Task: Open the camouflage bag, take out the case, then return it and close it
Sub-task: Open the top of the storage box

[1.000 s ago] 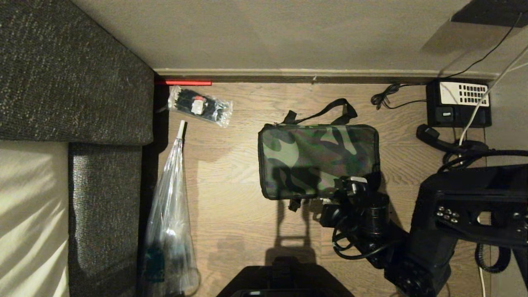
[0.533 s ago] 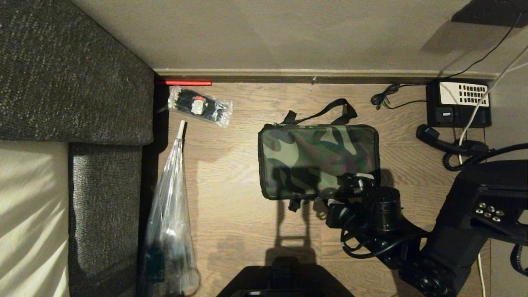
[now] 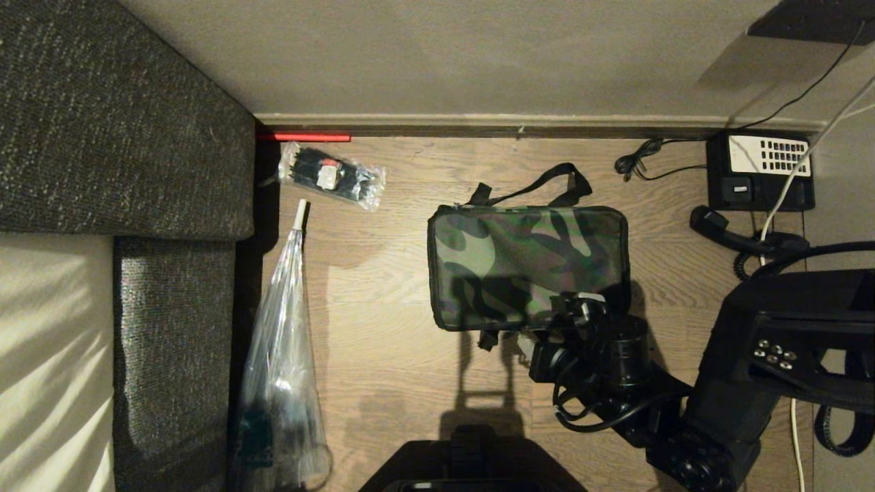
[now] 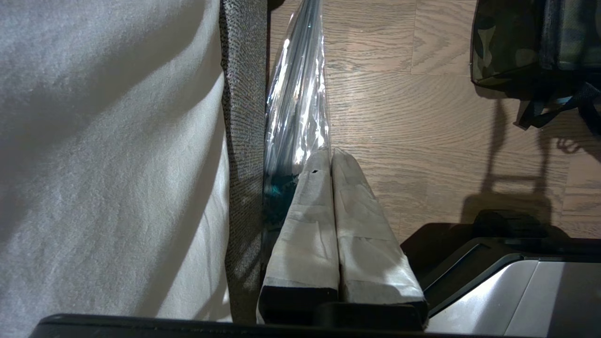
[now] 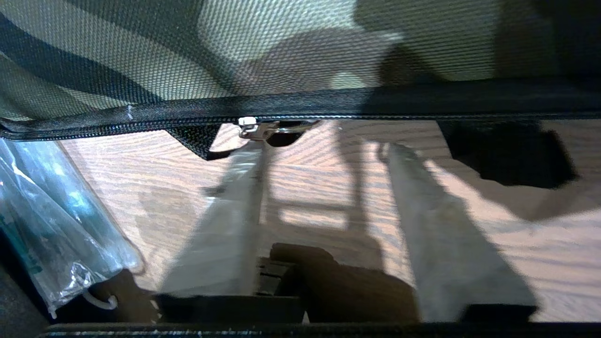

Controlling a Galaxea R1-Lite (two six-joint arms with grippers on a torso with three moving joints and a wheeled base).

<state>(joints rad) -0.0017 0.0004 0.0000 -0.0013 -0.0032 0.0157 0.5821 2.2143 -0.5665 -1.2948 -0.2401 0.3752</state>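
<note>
Boxy fabric camouflage bag [image 3: 526, 266]; best grabbed by the little metal zip pull [image 5: 256, 129]. Right gripper [image 5: 324, 150] fingers apart, empty; left gripper [image 4: 332, 157] fingers together.

Right arm [image 3: 683, 410]: black housings, looped black cables, cluster of silver screws. Hands: left hand [image 4: 332, 155] and right hand [image 5: 324, 150] with fingers wrapped in pale tape. Base: black, grey panel.
</note>
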